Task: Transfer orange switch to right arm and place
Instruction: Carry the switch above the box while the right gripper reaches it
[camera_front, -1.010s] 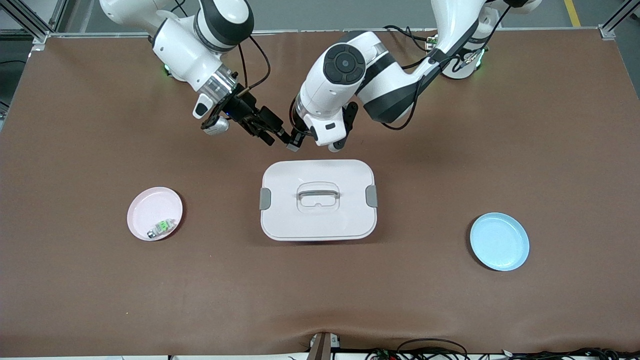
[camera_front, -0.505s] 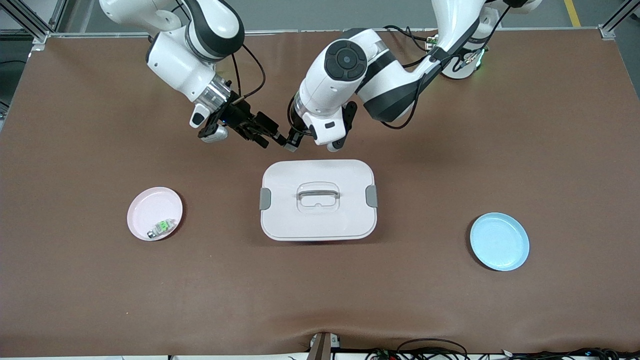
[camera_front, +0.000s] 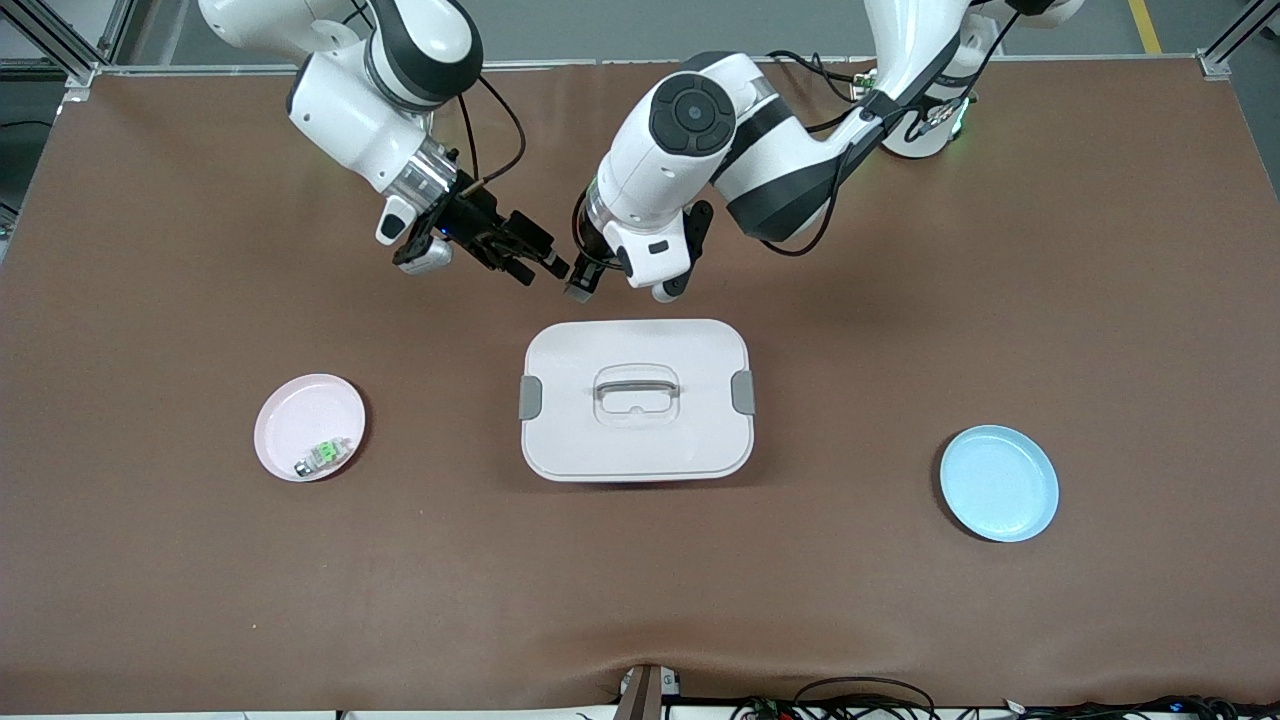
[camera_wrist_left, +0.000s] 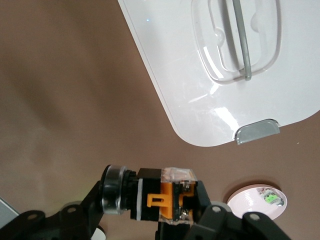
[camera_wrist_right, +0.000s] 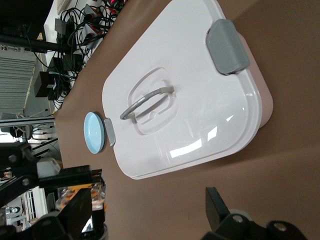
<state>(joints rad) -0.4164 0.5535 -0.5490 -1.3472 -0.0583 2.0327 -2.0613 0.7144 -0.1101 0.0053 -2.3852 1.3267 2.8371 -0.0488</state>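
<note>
The orange switch (camera_wrist_left: 161, 199), a tiny black block with an orange face and a silvery end, is clamped in my left gripper (camera_wrist_left: 152, 214), in the air just past the white box's edge on the robots' side. In the front view the switch (camera_front: 577, 290) shows as a small grey tip under the left gripper (camera_front: 581, 277). My right gripper (camera_front: 538, 268) is open beside it, pointing at the switch. In the right wrist view the right gripper (camera_wrist_right: 147, 207) is wide apart, and the switch (camera_wrist_right: 75, 192) lies close to one finger (camera_wrist_right: 79, 212).
A white lidded box (camera_front: 636, 400) with a grey handle sits mid-table below both grippers. A pink plate (camera_front: 300, 415) holding a green switch (camera_front: 322, 455) lies toward the right arm's end. A blue plate (camera_front: 998, 482) lies toward the left arm's end.
Both grippers have shifted slightly toward the right arm's end of the table. The right wrist has drawn back toward its base. The left gripper still holds the switch.
</note>
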